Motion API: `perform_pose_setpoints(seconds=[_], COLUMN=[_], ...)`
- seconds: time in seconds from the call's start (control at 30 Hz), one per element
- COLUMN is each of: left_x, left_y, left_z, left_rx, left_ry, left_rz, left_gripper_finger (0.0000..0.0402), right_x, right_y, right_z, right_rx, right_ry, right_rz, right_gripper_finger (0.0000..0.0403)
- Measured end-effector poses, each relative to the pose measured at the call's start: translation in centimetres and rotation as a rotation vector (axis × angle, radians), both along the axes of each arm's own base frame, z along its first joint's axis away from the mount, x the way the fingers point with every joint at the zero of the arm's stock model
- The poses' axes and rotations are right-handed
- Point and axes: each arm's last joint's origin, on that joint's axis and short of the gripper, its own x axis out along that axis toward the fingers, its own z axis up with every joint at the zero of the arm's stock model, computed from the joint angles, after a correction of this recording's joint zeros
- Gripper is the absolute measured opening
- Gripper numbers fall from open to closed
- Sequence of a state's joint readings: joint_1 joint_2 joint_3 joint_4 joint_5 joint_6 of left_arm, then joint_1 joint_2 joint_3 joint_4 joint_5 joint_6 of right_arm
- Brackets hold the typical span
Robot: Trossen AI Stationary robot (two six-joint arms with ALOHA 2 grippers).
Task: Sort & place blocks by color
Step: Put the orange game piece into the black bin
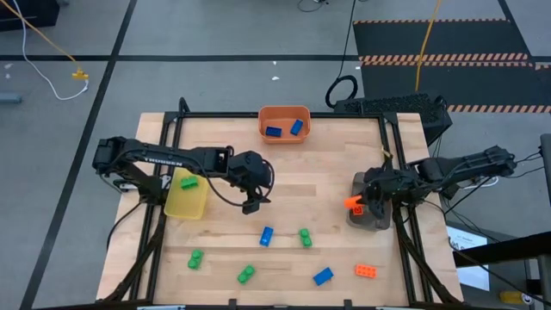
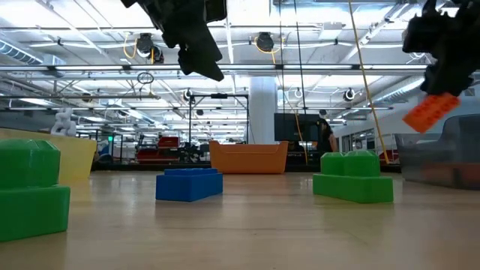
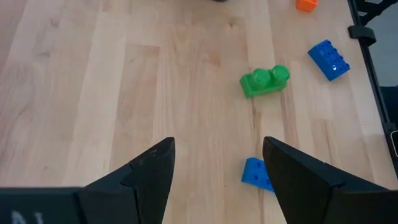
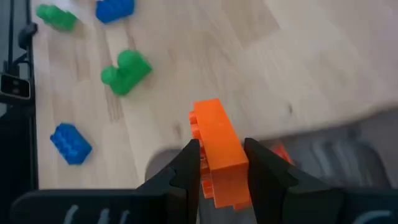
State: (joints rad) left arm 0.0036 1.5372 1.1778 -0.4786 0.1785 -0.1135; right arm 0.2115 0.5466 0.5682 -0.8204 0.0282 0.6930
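Right claw point(image 4: 222, 163) grips my orange brick point(image 4: 219, 149) at the grey bin's point(image 1: 370, 215) rim; releasing early drops it outside. Left claw point(image 3: 214, 165) hangs open.

light wood table point(image 1: 284, 172) w/ black frame. directly on it: orange bin point(image 1: 284, 123) at far edge, yellow bin point(image 1: 186, 194) on left, grey bin point(image 1: 368, 207) on right. loose on near half: 3 green blocks point(image 1: 305, 237) point(image 1: 195, 258) point(image 1: 246, 274), 2 blue blocks point(image 1: 266, 235) point(image 1: 323, 275), 1 orange block point(image 1: 366, 270).
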Motion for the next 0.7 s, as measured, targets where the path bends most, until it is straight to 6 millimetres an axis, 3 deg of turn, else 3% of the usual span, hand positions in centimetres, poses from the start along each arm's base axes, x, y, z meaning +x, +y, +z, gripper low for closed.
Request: perform_pose_setpoints(seconds=[0.5, 0.7], left_x=[0.0, -0.1], left_y=[-1.0, -1.6], left_z=[0.0, 0.0], left_rx=[0.02, 0.022], left_ry=[0.004, 0.004], left_rz=[0.018, 0.001], left_gripper_finger=[0.0243, 0.0243], right_x=[-3.6, -3.6], right_y=[-0.8, -0.8], right_z=[-0.5, -0.5], right_rx=[0.036, 0.048], right_ry=[0.121, 0.105], right_rz=[-0.121, -0.125], right_gripper_finger=[0.0084, 0.0099])
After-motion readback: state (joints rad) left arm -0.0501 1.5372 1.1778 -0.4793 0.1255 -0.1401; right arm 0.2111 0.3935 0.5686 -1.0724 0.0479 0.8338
